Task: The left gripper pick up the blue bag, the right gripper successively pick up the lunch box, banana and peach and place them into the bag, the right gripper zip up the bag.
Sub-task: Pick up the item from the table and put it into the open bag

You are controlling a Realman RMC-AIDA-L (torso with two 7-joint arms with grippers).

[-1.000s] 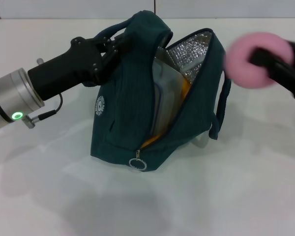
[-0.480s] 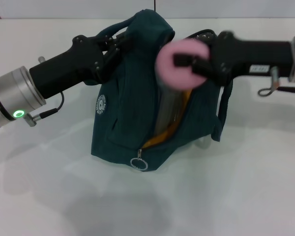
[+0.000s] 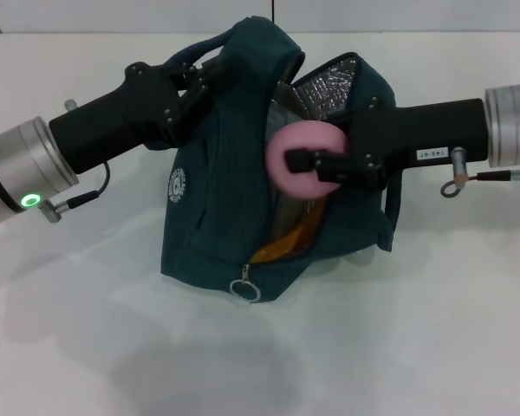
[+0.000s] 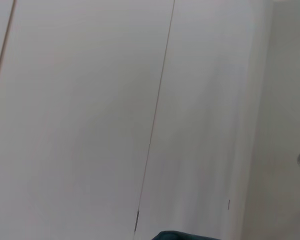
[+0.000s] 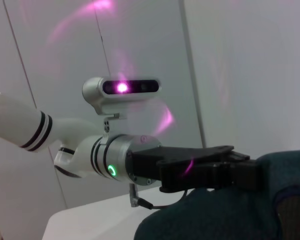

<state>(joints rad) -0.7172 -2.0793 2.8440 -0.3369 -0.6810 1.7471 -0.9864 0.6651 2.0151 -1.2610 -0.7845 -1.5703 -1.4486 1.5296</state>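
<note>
White desk [image 3: 416, 347] nearest, bare in front. Zipper pull ring [image 3: 242, 289] at bottom front corner of blue bag [image 3: 208, 217], hanging just above desk surface. Bag upright on desk, mouth unzipped and gaping toward the right side, round white logo patch [image 3: 178, 185] on the left-facing panel. Orange-yellow item [image 3: 295, 236] visible low in the opening, probably the banana, partly hidden; pale lunch box [image 3: 280, 204] edge standing behind it inside the bag, mostly covered. Silver insulated lining [image 3: 325, 82] showing at the upper back of the opening.

Right gripper [image 3: 299, 162] reaching in from the right, at the bag mouth, jaws clamped around pink peach [image 3: 302, 160]. Peach held in the opening, above the orange item, touching or just in front of the lining, not resting on the bottom. Dark strap [image 3: 393, 195] of bag hanging under the right arm.

Left gripper [image 3: 210, 76] coming from the left, jaws clenched on the bag's top handle and upper fabric, holding the top up. Green ring light [image 3: 30, 204] lit on left wrist.

Left wrist view: only pale wall panels [image 4: 90, 110] and a sliver of bag fabric [image 4: 182, 235] at the frame edge.

Right wrist view: bag fabric [image 5: 225, 215] close, beyond it left gripper [image 5: 250, 175] gripping the bag top, left wrist camera [image 5: 121, 90] mounted behind it.
</note>
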